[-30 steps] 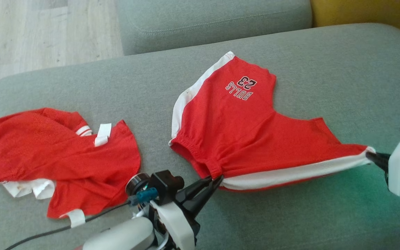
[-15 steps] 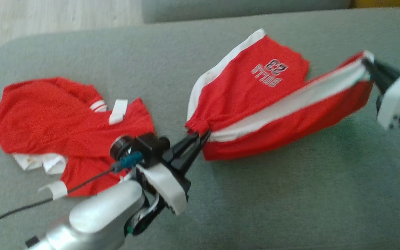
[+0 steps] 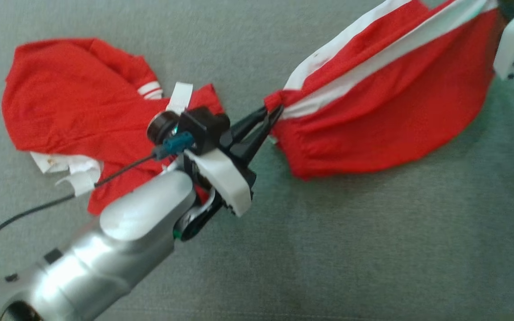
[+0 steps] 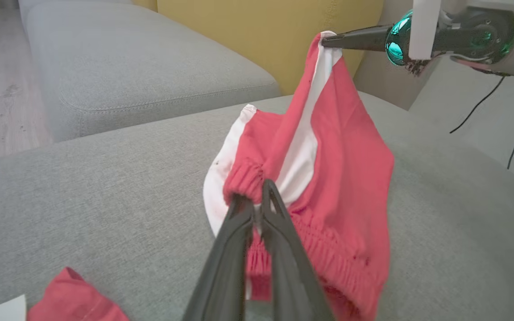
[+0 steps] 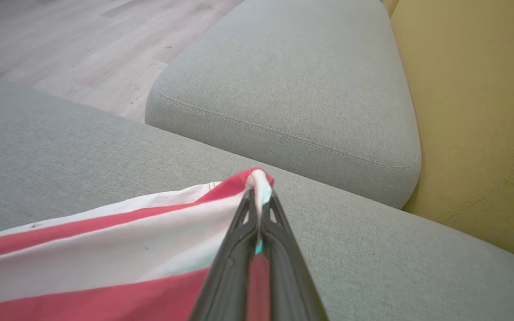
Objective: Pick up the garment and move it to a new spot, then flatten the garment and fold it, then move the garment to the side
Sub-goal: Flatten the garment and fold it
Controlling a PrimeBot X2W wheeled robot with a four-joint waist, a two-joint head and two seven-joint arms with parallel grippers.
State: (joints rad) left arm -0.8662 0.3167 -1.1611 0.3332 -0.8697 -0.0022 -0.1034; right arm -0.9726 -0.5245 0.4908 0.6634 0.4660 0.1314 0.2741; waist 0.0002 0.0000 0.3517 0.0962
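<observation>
The garment [image 3: 386, 111] is a pair of red shorts with white side stripes, stretched between my two grippers, partly still on the grey cushion. My left gripper [image 3: 275, 111] is shut on its elastic waistband [image 4: 246, 178] at the lower left end. In the left wrist view my right gripper [image 4: 326, 41] pinches the white-striped leg corner, held higher. The right wrist view shows that gripper [image 5: 259, 191] shut on the same red-and-white corner [image 5: 257, 178]. The garment [image 4: 341, 178] sags between the two grips, its lower edge near the cushion.
A second red garment [image 3: 83, 111] with white trim lies crumpled on the cushion [image 3: 328, 249] to the left, partly under my left arm. Another grey cushion [image 5: 292, 89] and a yellow backrest [image 5: 475, 111] stand beyond, and wood floor [image 5: 83, 44] lies past the edge.
The right gripper has lifted its end of the shorts off the cushion, the left end staying low. The flat shorts are now folded along the stripe. The head camera has tilted down.
</observation>
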